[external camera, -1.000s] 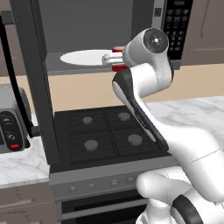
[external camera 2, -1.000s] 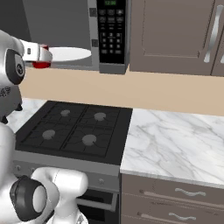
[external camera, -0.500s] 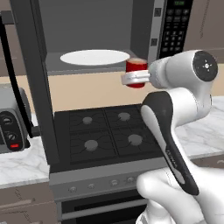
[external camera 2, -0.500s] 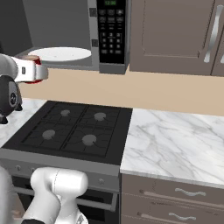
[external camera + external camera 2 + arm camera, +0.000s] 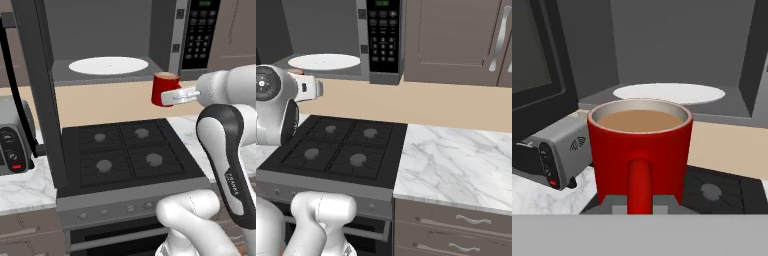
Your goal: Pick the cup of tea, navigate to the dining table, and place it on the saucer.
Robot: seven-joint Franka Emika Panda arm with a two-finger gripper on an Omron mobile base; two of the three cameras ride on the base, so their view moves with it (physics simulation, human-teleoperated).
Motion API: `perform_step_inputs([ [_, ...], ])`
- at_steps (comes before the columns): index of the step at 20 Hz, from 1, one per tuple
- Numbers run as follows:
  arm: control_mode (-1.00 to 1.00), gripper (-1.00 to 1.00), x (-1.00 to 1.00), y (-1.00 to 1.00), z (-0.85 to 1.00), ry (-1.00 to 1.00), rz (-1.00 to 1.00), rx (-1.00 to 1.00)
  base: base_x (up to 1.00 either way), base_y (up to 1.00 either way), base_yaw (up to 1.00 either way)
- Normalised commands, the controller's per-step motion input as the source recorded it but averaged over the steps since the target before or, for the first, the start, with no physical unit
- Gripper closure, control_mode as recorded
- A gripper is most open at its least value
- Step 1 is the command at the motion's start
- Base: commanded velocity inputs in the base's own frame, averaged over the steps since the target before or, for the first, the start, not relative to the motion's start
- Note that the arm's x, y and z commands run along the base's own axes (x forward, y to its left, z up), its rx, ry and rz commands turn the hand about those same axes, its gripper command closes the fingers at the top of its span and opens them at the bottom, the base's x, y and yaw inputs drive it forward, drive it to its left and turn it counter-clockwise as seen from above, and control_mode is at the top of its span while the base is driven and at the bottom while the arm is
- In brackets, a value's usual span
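Up close, the gripper (image 5: 172, 97) is pinched on the handle of the cup of tea (image 5: 163, 88), holding it upright in the air above the stove (image 5: 125, 152). Behind it, the open microwave (image 5: 107, 70) with its white plate (image 5: 108, 65).

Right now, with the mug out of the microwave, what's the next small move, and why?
Probably keep drawing the arm back and lowering the mug with the base still, keeping the hand level. The cup of tea sits upright in the closed jaws by its handle, clear of the open microwave and above the stove. It is filled near the brim; no saucer is visible.
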Motion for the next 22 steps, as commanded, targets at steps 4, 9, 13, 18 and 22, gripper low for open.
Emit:
perform_step_inputs([
  [4, -1.0, 1.0, -0.01, -0.32, -0.07, 0.05, 0.23, 0.0, 0.0, 0.0, 0.0],
  [9, -1.0, 1.0, -0.01, -0.09, -0.04, 0.0, 0.1, 0.0, 0.0, 0.0, 0.0],
  [13, -1.0, 1.0, -0.09, -0.01, -0.25, 0.0, 0.02, 0.0, 0.0, 0.0, 0.0],
  [18, -1.0, 1.0, -0.01, 0.0, -0.38, 0.0, 0.0, 0.0, 0.0, 0.0, 0.0],
  [22, -1.0, 1.0, 0.0, 0.0, -0.03, 0.0, 0.0, 0.0, 0.0, 0.0, 0.0],
])
